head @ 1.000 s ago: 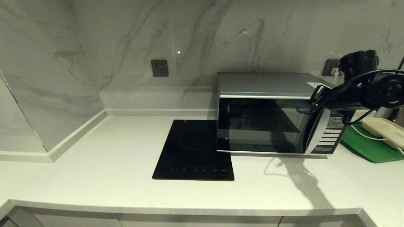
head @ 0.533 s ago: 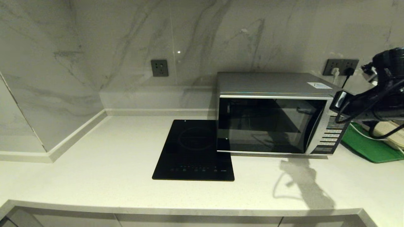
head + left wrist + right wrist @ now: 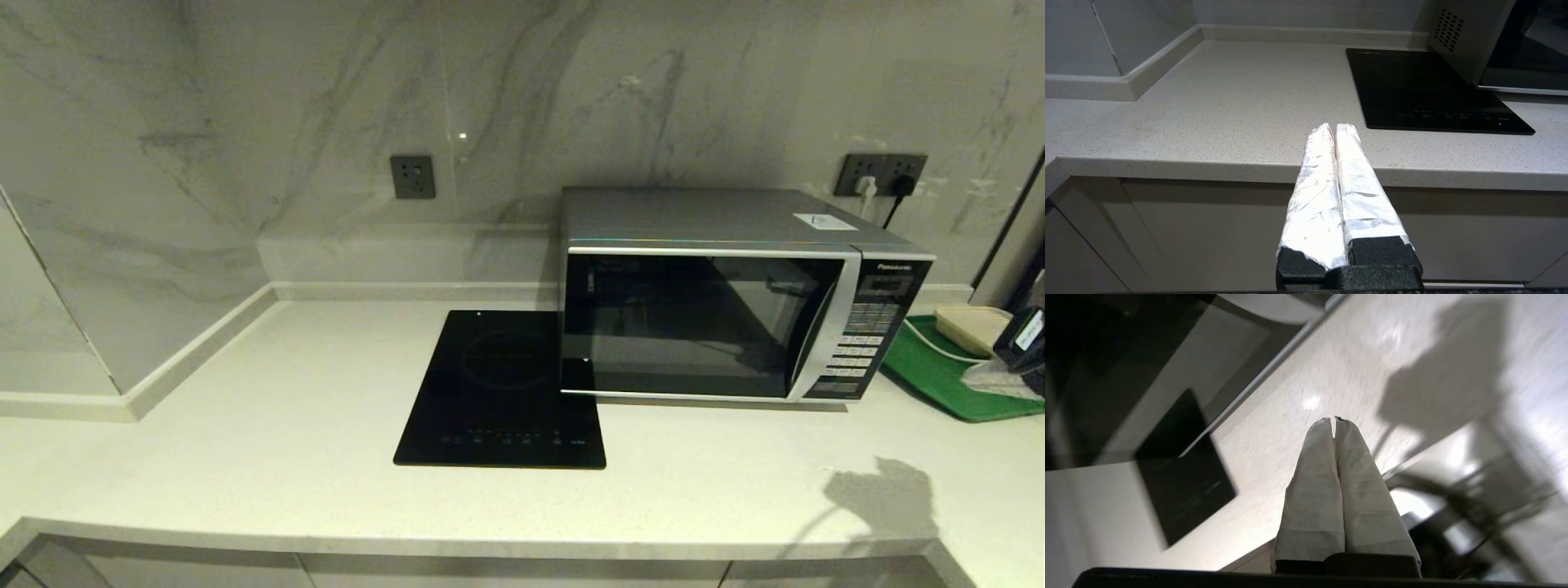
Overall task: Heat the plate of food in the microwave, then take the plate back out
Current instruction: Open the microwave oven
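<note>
The silver microwave (image 3: 718, 220) stands at the back right of the counter with its dark glass door shut and its keypad panel (image 3: 865, 335) facing me. The plate of food is not visible in any view, and nothing shows through the door glass. My right gripper (image 3: 1334, 418) is shut and empty above the counter to the right of the microwave. Only the pale fingers and a dark part of that arm (image 3: 1022, 339) show at the head view's right edge. My left gripper (image 3: 1334, 127) is shut and empty, parked low at the counter's front edge, left of the microwave (image 3: 1466, 41).
A flat black induction cooktop (image 3: 502, 392) lies against the microwave's left side. A green mat (image 3: 939, 380) with a beige lidded box (image 3: 971, 325) sits to the right, with a white cable across it. A socket with plugs (image 3: 882, 171) is on the back wall.
My right arm has swung away from the microwave's keypad, going right and down until it has almost left the head view. The door stays shut.
</note>
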Available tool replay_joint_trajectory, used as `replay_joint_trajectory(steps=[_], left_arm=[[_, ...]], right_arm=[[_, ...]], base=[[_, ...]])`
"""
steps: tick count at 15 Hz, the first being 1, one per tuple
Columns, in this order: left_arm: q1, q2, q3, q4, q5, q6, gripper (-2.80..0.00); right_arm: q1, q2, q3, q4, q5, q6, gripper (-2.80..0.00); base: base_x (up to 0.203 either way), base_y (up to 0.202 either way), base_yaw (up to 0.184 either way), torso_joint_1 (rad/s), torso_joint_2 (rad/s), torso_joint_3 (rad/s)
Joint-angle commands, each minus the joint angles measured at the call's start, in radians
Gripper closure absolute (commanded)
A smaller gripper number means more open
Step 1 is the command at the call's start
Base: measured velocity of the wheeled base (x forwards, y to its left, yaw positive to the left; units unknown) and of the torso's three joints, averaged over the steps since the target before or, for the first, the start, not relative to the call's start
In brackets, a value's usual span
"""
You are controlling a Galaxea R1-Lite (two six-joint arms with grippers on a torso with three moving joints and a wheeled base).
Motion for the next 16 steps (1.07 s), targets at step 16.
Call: replay_joint_trajectory(steps=[16], left_arm=[[0.000,0.000,0.000,0.000,0.001,-0.001,0.00]], right_arm=[[-0.307,0.764,-0.043,-0.403,0.726,-0.221,0.00]], base=[[0.000,0.000,0.000,0.000,0.00,0.000]])
